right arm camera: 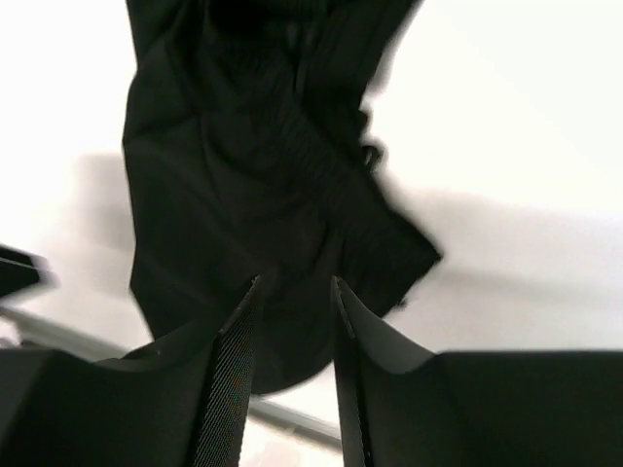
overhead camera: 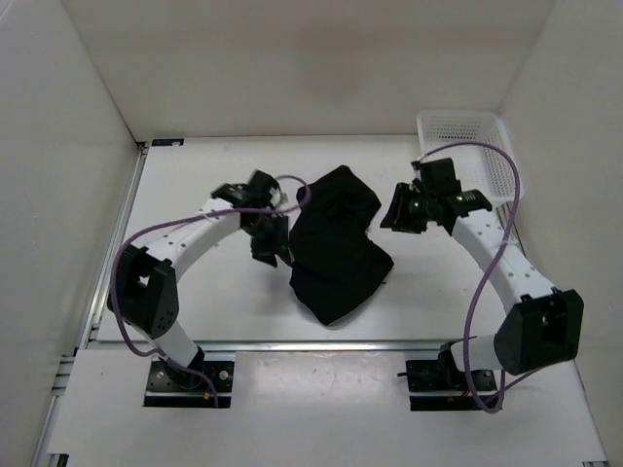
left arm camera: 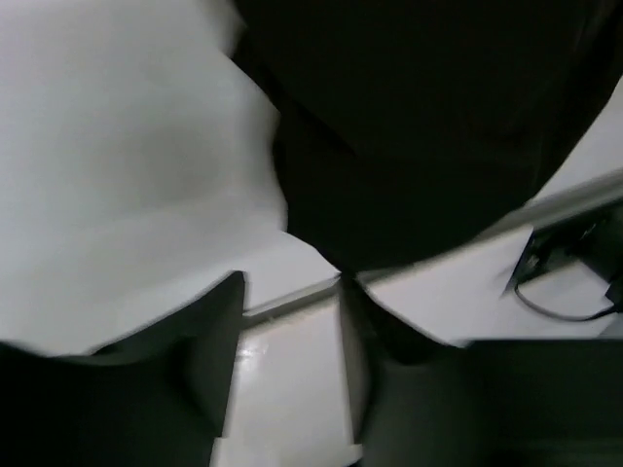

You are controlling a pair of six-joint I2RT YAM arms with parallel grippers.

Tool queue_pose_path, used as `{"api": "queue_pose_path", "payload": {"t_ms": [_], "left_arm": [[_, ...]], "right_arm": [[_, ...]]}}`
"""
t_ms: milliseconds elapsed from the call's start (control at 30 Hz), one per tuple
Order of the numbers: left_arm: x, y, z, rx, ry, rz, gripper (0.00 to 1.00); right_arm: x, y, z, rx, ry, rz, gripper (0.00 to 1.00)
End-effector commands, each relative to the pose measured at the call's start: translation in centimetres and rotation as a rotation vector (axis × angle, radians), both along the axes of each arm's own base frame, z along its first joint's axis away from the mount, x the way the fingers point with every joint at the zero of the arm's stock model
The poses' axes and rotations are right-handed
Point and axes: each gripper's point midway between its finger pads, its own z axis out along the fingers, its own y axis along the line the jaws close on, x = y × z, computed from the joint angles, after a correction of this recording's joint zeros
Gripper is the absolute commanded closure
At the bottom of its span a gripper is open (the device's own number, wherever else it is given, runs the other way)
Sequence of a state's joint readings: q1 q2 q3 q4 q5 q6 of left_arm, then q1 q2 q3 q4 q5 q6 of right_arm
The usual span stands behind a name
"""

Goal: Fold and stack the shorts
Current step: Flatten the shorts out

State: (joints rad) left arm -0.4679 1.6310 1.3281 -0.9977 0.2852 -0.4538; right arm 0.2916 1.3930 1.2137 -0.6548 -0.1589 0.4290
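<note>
Finding the shorts (overhead camera: 336, 243) heaped black and crumpled on the white tabletop (overhead camera: 234, 302), between both arms. Placing the left pincer (overhead camera: 271, 238) just beside the shorts' left edge, about half open, pale tabletop showing through the gap; from the wrist, one finger (left arm camera: 384, 326) close against the dark fabric, contact impossible to tell. Placing the right pincer (overhead camera: 401, 209) near the shorts' right side, slightly apart from them, fingers (right arm camera: 234, 341) parted by a narrow gap and pointed at the heap. Noting a white mesh basket (overhead camera: 467, 146) well apart from the shorts, off to their far right.
</note>
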Motion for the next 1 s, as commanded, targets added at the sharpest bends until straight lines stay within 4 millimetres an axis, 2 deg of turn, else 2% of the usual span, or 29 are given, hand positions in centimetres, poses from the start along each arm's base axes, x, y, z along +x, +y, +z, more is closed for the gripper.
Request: {"api": "queue_pose_path", "payload": {"t_ms": [0, 33, 67, 100, 133, 167, 233, 267, 300, 333, 400, 433, 467, 500, 533, 567, 600, 633, 667, 700, 733, 767, 800, 833, 867, 900, 933, 967], "left_arm": [[-4.1, -4.7, 1.1, -0.088, -0.009, -0.062, 0.42], [-4.8, -4.9, 0.2, -0.065, 0.012, -0.064, 0.30], [-5.5, -5.6, -0.2, -0.069, 0.013, -0.082, 0.06], [-5.9, -5.3, -1.4, -0.050, 0.044, -0.073, 0.00], [-6.0, -5.2, -2.1, -0.042, 0.061, -0.061, 0.00], [-6.2, -5.4, -2.5, -0.047, 0.074, -0.065, 0.00], [-6.1, -5.8, -3.9, -0.038, 0.086, -0.073, 0.00], [-6.1, -5.8, -4.4, -0.029, 0.098, -0.073, 0.02], [-5.7, -6.1, -4.6, -0.031, 0.089, -0.084, 0.04], [-5.4, -6.3, -4.6, -0.031, 0.084, -0.093, 0.14], [-4.8, -6.5, -5.4, -0.015, 0.081, -0.107, 0.27], [-4.2, -6.9, -5.2, -0.019, 0.060, -0.136, 0.39], [-4.0, -7.0, -5.7, -0.011, 0.066, -0.144, 0.64], [-3.5, -6.9, -5.7, -0.011, 0.061, -0.142, 0.78], [-3.2, -6.6, -5.8, -0.005, 0.066, -0.142, 0.90], [-1.9, -6.1, -5.5, 0.000, 0.049, -0.127, 0.90], [-1.5, -5.4, -5.3, 0.018, 0.048, -0.114, 0.90], [-0.3, -4.3, -4.9, 0.031, 0.036, -0.085, 0.90], [1.5, -4.0, -3.3, 0.035, -0.017, -0.077, 0.90], [2.3, -2.4, -2.7, 0.100, -0.030, -0.049, 0.90], [3.6, -1.5, -1.5, 0.125, -0.059, -0.017, 0.90], [6.7, -0.5, 1.6, 0.124, -0.151, 0.022, 0.90], [8.2, 0.8, 3.4, 0.154, -0.201, 0.058, 0.90], [9.5, 1.7, 5.4, 0.153, -0.244, 0.087, 0.90], [11.5, 3.4, 9.9, 0.129, -0.323, 0.154, 0.90], [12.6, 4.2, 11.8, 0.120, -0.361, 0.174, 0.90], [13.3, 5.0, 14.2, 0.103, -0.409, 0.202, 0.90], [14.0, 6.2, 15.9, 0.096, -0.439, 0.239, 0.90]], "right_arm": [[-2.8, 0.4, -3.0, 0.066, 0.130, -0.066, 0.53], [-4.3, 0.1, -4.8, 0.060, 0.188, -0.087, 0.30], [-4.6, 0.1, -5.6, 0.076, 0.215, -0.122, 0.19], [-5.0, 0.1, -6.0, 0.101, 0.234, -0.133, 0.12], [-6.1, 0.3, -7.4, 0.115, 0.277, -0.136, 0.04], [-6.1, 0.3, -7.9, 0.144, 0.295, -0.162, 0.02], [-5.7, 1.0, -8.8, 0.187, 0.294, -0.156, 0.02], [-6.2, 1.4, -10.0, 0.205, 0.341, -0.153, 0.03], [-5.9, 1.7, -10.3, 0.212, 0.343, -0.148, 0.05], [-5.1, 1.9, -10.5, 0.222, 0.317, -0.144, 0.07], [-4.6, 2.3, -11.8, 0.206, 0.327, -0.138, 0.15], [-4.1, 2.1, -12.9, 0.160, 0.333, -0.148, 0.19], [-4.0, 2.9, -13.0, 0.150, 0.335, -0.119, 0.29], [-2.7, 3.5, -12.2, 0.143, 0.299, -0.103, 0.37], [-2.1, 3.9, -12.5, 0.130, 0.301, -0.097, 0.47], [-1.9, 4.6, -12.2, 0.106, 0.287, -0.075, 0.60], [0.1, 4.8, -10.7, 0.084, 0.227, -0.091, 0.83], [0.4, 5.3, -10.5, 0.064, 0.227, -0.076, 0.93], [1.3, 5.6, -9.5, 0.070, 0.212, -0.075, 1.00], [3.6, 6.5, -7.3, 0.085, 0.149, -0.054, 1.00], [4.5, 7.4, -5.9, 0.097, 0.122, -0.041, 1.00], [5.2, 7.7, -4.6, 0.102, 0.110, -0.040, 1.00], [6.3, 8.2, -3.1, 0.110, 0.076, -0.028, 1.00], [8.6, 9.2, 0.7, 0.146, -0.006, -0.009, 1.00], [9.2, 9.5, 2.3, 0.156, -0.028, -0.007, 1.00], [9.8, 10.0, 4.0, 0.176, -0.058, 0.002, 1.00], [10.8, 10.5, 7.7, 0.215, -0.132, 0.014, 1.00], [10.7, 10.8, 9.1, 0.236, -0.149, 0.030, 1.00]]}}
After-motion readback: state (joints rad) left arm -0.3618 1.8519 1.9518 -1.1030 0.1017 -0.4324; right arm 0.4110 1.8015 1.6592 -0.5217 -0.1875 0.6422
